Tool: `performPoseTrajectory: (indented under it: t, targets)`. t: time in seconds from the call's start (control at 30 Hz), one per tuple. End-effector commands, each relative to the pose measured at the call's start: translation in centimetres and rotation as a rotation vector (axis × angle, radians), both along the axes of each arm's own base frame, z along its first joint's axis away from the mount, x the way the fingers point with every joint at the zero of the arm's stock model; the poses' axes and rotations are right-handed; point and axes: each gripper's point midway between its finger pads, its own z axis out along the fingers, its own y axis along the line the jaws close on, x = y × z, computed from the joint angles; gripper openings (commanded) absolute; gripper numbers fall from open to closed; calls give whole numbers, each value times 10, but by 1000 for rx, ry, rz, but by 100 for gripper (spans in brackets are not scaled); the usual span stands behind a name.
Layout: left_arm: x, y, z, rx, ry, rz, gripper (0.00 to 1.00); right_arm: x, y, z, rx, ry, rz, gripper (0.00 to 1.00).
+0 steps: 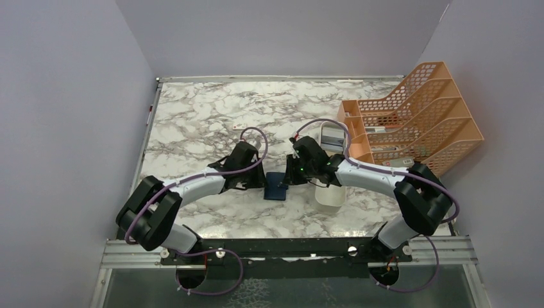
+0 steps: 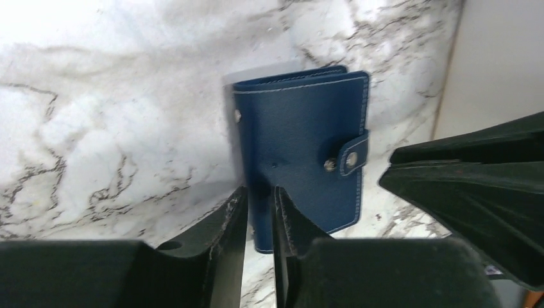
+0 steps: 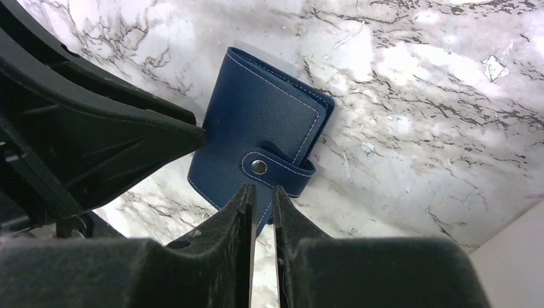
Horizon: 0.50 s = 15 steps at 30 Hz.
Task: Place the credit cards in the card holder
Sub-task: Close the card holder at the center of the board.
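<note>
Though my left gripper [image 2: 258, 192] shows only a narrow slit between its fingers, the near corner of the holder [image 2: 301, 141] sits in that slit. I cannot tell whether I pinch it or merely hang over it. My right gripper [image 3: 263, 189] stands a little apart too, with pale marble in the gap and nothing held.

The holder is navy and folded closed, with pale stitching round its edge. Its tab [image 3: 276, 168] wraps over the open side and stands unfastened beside a silver stud. A thin pale strip shows along its far edge in the left wrist view; what it is I cannot tell.

It lies flat on the table [image 1: 205, 122], between my two wrists. Just to its right lies a long white tray [image 1: 329, 197], partly under my right arm. Beyond that an orange rack [image 1: 417, 115] stands at the table's right edge. Each gripper shows in the other's view, beside the holder.

My left tips are at its spine-side corner. My right tips hang at the tab-side edge; whether they touch it I cannot tell.
</note>
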Motion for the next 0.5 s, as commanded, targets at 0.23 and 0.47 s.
performPoseTrajectory:
  t: [0.23,0.47]
  targets:
    - [26,-32,11,-110,-26,-18,13,7,15,-8,73,40,9,22]
    - [22,-23,-26,-56,27,19,12,8,16,-18,51,50,23,22]
